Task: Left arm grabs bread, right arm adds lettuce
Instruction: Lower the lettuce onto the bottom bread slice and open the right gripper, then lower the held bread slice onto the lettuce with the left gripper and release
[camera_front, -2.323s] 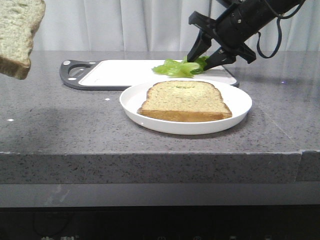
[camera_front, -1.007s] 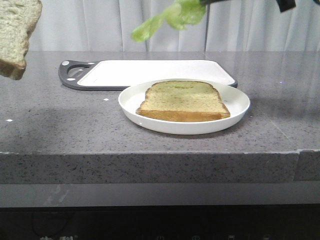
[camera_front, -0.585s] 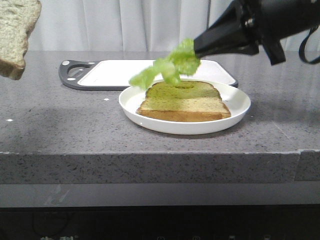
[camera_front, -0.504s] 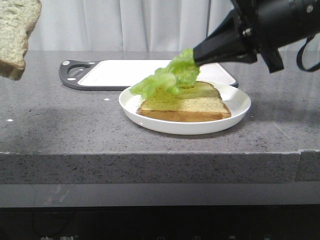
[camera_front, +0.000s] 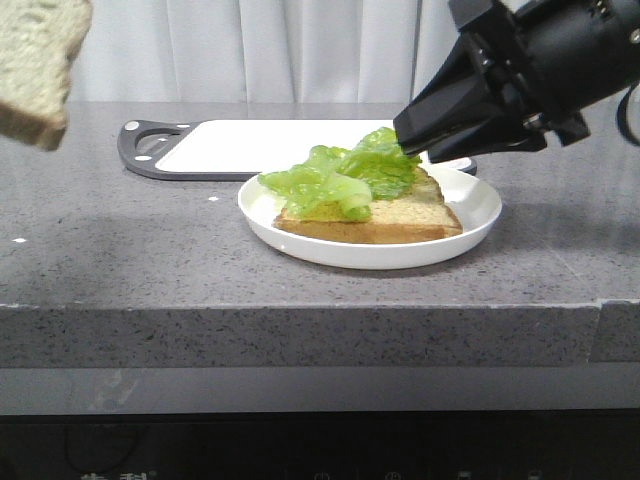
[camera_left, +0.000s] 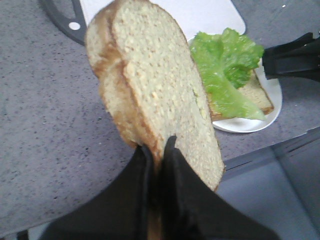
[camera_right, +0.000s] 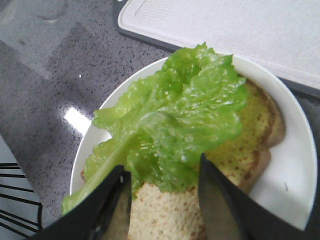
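The bread (camera_front: 35, 70), a thick slice with a golden crust, hangs in the air at the far left above the counter. In the left wrist view my left gripper (camera_left: 157, 150) is shut on the lower edge of the bread (camera_left: 155, 85). The lettuce (camera_front: 340, 180) lies spread over a thinner toast slice (camera_front: 410, 215) on the white plate (camera_front: 470, 215). My right gripper (camera_front: 410, 135) sits low at the leaf's right end. In the right wrist view the right gripper (camera_right: 162, 172) is open, its jaws apart at the edge of the lettuce (camera_right: 180, 115).
A white cutting board (camera_front: 250, 145) with a dark grey handle lies behind the plate. The grey stone counter's front edge (camera_front: 300, 310) runs close below the plate. White curtains hang behind.
The right gripper came down from above with the lettuce, laid it on the toast slice in the plate and opened. The bread in the left gripper has barely moved.
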